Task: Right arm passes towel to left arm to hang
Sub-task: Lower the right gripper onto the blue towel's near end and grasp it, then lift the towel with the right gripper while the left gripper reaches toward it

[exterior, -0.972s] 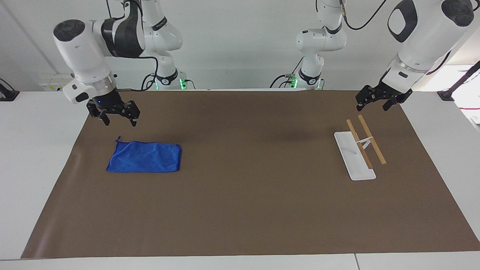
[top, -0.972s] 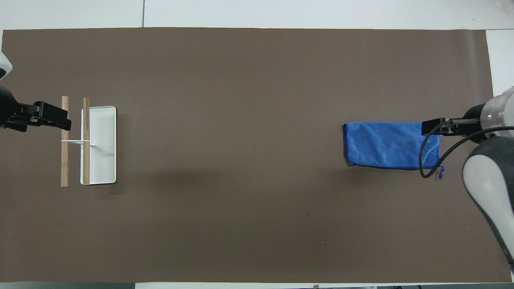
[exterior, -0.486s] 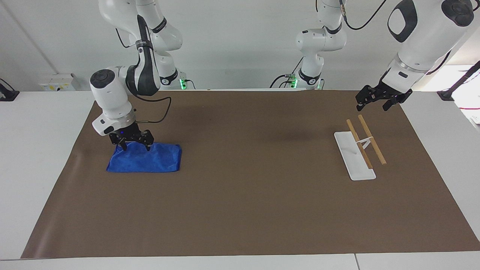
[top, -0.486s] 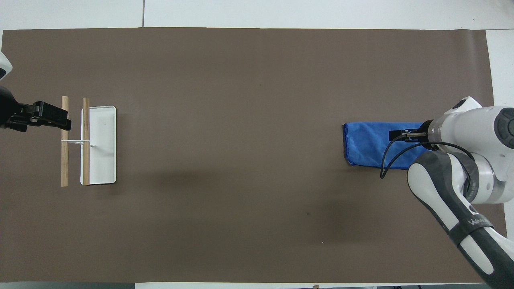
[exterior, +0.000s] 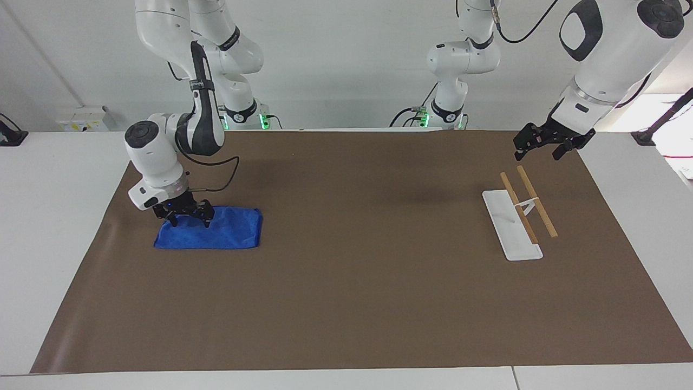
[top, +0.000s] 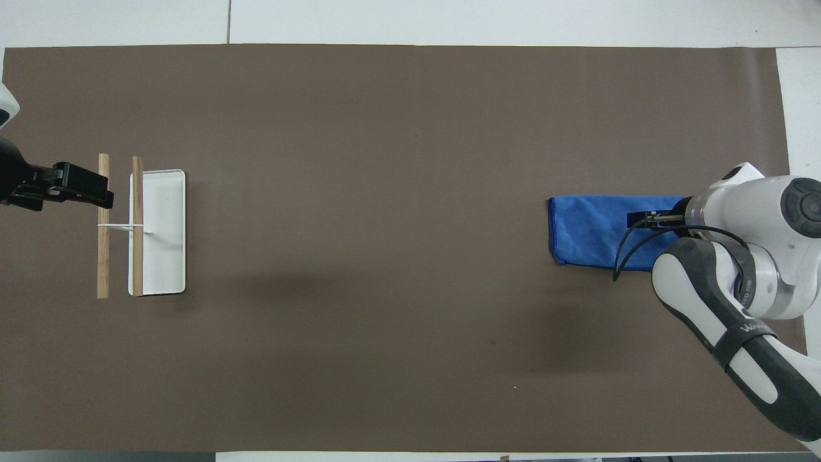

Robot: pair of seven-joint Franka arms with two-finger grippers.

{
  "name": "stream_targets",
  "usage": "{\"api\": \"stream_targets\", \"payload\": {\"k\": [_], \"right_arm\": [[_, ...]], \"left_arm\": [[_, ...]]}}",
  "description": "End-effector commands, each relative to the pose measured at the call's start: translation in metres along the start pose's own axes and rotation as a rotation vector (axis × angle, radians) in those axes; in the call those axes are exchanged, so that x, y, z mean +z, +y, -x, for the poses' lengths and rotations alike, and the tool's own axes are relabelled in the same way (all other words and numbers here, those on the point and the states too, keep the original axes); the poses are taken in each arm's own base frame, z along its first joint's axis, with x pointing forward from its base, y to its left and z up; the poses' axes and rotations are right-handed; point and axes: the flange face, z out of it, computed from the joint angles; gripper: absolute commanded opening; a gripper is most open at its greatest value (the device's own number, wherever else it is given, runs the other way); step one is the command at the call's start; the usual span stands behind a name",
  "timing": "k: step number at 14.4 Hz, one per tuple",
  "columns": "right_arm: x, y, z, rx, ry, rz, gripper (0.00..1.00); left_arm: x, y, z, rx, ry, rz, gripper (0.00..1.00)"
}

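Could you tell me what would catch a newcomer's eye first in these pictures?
The bright blue towel on the brown mat, at the right arm's end of the table, with the right hand open and down on it. Next, the white rack with two wooden bars at the left arm's end, where the left hand waits open in the air over the mat's edge.

white jointed arms (exterior: 157, 157), black pincers (exterior: 184, 214)

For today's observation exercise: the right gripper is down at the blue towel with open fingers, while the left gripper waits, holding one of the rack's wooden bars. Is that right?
Not quite. The left gripper holds nothing: in the facing view it hangs open in the air above the rack, clear of the wooden bars. The rest stands: the right gripper is down at the towel, fingers open.
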Motion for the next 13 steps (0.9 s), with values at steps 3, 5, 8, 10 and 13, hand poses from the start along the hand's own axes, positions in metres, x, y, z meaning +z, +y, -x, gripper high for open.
{"api": "stream_targets", "payload": {"k": [3,5,8,10,13], "right_arm": [[0.017,0.002,0.006,-0.083,0.002,-0.006,0.62],[0.019,0.001,0.008,-0.097,-0.01,-0.007,0.04],[0.018,-0.001,0.008,-0.097,-0.019,-0.008,0.0],[0.009,-0.013,0.004,-0.113,-0.034,-0.011,0.0],[-0.035,-0.039,-0.017,-0.124,-0.082,-0.016,0.0]], "left_arm": [[-0.002,-0.003,0.007,0.008,0.016,-0.018,1.0],[-0.001,-0.003,0.007,0.008,0.013,-0.016,1.0],[0.0,0.028,0.007,0.066,0.013,-0.02,1.0],[-0.001,0.034,0.008,0.077,0.013,-0.021,1.0],[-0.001,0.024,0.008,0.058,0.013,-0.019,1.0]]}}
